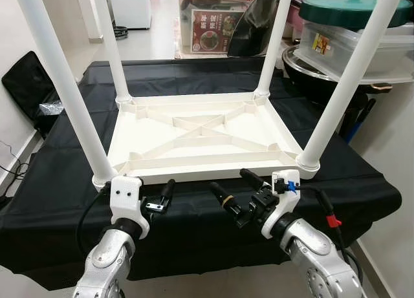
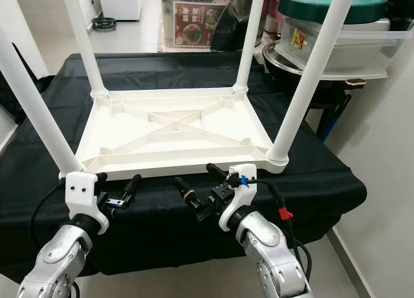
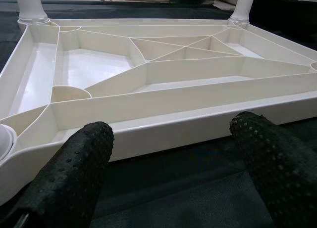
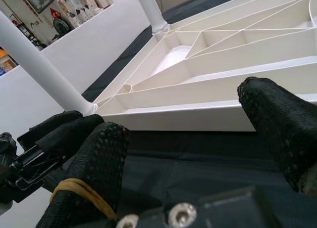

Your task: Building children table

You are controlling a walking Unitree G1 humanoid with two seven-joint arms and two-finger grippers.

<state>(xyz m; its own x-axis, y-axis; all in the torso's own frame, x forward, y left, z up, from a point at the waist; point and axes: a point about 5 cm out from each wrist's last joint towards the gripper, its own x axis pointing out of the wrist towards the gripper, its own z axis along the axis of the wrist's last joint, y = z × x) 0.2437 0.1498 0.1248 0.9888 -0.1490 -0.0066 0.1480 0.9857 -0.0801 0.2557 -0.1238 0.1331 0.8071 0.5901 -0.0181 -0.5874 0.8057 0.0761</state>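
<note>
A white plastic children's table [image 1: 200, 139] lies upside down on a black-covered worktable [image 1: 65, 181]. Its ribbed underside faces up and its legs stand upright at the corners: near left [image 1: 65, 91], near right [image 1: 349, 78], and two at the back. My left gripper [image 2: 116, 185] is open just in front of the near rim, by the near-left leg, with nothing between its fingers [image 3: 84, 154]. My right gripper [image 1: 228, 180] is also open and empty, a little short of the near rim [image 4: 198, 114], towards the right half.
Clear storage boxes with a green-lidded pot [image 1: 356, 7] and a metal basin [image 1: 304, 65] crowd the back right. A black bag [image 1: 26, 78] leans by the wall on the left. A printed carton [image 1: 210, 30] stands behind the worktable. The cloth's front edge is close below my arms.
</note>
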